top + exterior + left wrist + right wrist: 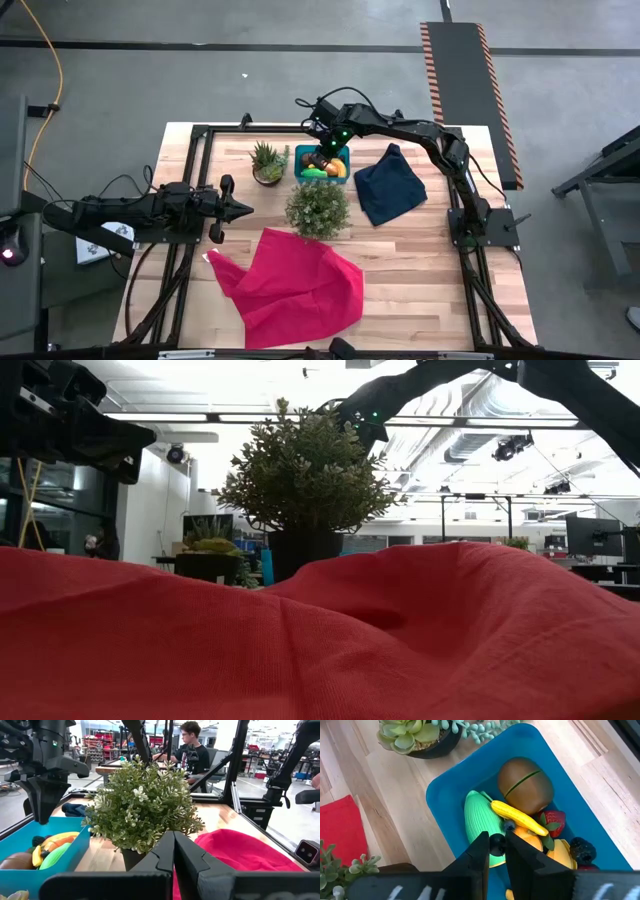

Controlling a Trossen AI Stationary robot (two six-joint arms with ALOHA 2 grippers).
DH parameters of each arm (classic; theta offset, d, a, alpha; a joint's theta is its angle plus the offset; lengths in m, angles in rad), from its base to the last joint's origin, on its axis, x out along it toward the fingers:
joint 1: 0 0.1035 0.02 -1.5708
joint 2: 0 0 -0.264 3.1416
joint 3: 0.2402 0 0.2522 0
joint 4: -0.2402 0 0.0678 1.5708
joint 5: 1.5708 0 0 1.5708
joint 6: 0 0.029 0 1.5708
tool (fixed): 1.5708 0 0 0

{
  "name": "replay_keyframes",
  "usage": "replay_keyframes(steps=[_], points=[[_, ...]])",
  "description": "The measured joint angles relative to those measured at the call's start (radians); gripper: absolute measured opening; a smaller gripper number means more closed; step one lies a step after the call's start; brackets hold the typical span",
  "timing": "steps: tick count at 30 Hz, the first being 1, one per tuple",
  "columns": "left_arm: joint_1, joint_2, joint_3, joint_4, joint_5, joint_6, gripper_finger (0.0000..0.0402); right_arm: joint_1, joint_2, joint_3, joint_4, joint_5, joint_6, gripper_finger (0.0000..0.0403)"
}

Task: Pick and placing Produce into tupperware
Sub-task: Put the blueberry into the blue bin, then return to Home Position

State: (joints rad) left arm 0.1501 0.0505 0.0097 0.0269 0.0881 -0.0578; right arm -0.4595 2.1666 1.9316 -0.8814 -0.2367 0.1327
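Two arms share the surface [400, 260]: at the left, the left end effector [240, 209] waits with fingers shut and empty, clear of the work. Rightward, at the far middle, the tub [300, 153] sits beside a bushy plant [318, 208] and holds banana [517, 816], brown oval [526, 785], green piece [481, 822] and strawberry [555, 821]. Over it hovers the right end effector [496, 845], nearly closed on a small dark bit [495, 840], probably for dropping in.

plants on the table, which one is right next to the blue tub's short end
The small succulent in its dark pot, beside the tupperware. The bushy plant stands in front of the tub, towards the red cloth.
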Motion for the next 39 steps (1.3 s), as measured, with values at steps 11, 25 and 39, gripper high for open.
replay_keyframes(steps=[11,25,39], points=[[0.0,0.0,0.0,0.0,0.0,0.0,0.0001,-0.005,0.0,0.0,-0.018,-0.001,0.024,0.0037],[0.0,0.0,0.0,0.0,0.0,0.0,0.0001,-0.005,0.0,0.0,-0.019,0.0,0.051,0.0071],[0.0,0.0,0.0,0.0,0.0,0.0,0.0001,-0.005,0.0,0.0,-0.019,0.024,0.054,0.0094]])
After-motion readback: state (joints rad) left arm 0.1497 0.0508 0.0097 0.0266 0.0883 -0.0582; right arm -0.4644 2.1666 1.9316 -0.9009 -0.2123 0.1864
